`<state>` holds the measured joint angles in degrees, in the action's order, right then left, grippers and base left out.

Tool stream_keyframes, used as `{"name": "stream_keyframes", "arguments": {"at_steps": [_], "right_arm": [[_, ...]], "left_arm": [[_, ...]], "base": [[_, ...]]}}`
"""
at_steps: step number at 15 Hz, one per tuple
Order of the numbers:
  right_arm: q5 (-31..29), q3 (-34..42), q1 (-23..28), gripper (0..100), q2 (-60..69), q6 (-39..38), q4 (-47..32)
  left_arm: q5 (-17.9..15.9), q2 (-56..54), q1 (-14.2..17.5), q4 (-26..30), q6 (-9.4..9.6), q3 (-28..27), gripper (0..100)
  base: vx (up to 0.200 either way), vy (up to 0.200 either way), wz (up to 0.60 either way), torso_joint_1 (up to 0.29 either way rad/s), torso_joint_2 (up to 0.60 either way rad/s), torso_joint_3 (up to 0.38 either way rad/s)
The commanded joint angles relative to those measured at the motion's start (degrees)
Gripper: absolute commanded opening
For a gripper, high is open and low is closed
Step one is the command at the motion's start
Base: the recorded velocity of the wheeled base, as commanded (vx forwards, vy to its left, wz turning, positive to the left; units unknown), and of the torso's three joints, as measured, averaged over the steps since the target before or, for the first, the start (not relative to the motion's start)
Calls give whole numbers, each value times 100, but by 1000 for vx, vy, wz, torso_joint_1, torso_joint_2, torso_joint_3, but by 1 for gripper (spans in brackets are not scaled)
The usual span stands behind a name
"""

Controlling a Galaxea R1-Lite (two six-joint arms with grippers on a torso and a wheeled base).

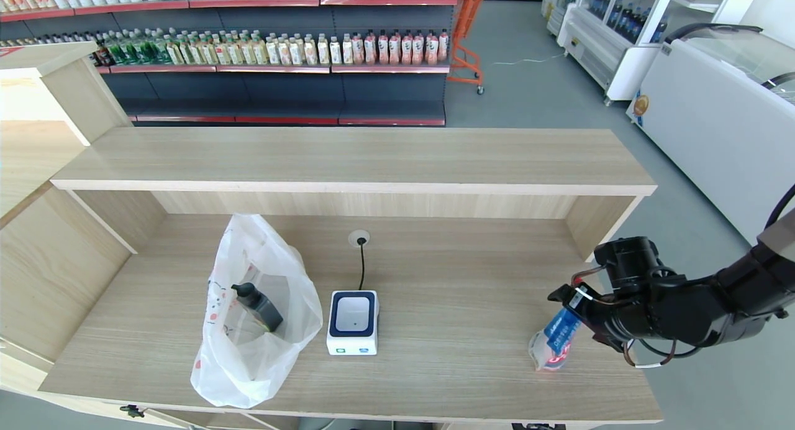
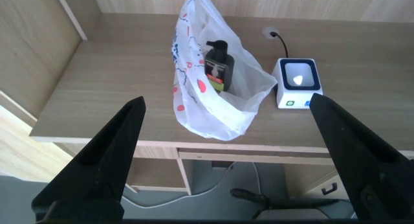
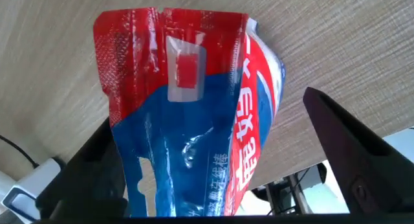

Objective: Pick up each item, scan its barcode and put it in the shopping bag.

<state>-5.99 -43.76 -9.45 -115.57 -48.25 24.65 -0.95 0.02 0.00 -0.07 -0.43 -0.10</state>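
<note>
Grasp: the right gripper (image 1: 579, 315) has its jaws open around the pouch (image 1: 554, 342) at the right end of the counter (image 1: 466, 306). The pouch's long axis runs out from the jaws, clear end farthest from them. That end lies on the wood. Closing the jaws on the pouch probably comes next. The scanner (image 1: 353, 322) lies well apart from these jaws, to the robot's left, window up, with its cable (image 1: 361, 262) running away to a hole in the counter. The bag (image 1: 248, 355) stands just beside the scanner, on the side away from the right jaws, mouth open, a dark bottle (image 1: 258, 306) inside. Only the scanner stands between pouch and bag. The left gripper (image 2: 226, 102), jaws spread with nothing between them, hangs above the counter's near edge, with the bag ahead of and below them. It is nearer the bag, but the right arm is at the pouch.
</note>
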Motion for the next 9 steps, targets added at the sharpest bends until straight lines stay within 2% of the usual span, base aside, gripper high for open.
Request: {"name": "stream_keyframes", "arguments": {"at_steps": [1,5,9], "right_arm": [[1,-1,-101,100,-265,0,128],[1,-62,-277,100,-678,9,655],[-8,-343,-374,100,-941,9,699]], "left_arm": [[-2,-2,0,-1,-1,1,100],[-2,-2,0,-1,-1,1,100],[-2,-2,0,-1,-1,1,100]], "base": [[0,0,0,0,0,0],[0,0,0,0,0,0],[0,0,0,0,0,0]]}}
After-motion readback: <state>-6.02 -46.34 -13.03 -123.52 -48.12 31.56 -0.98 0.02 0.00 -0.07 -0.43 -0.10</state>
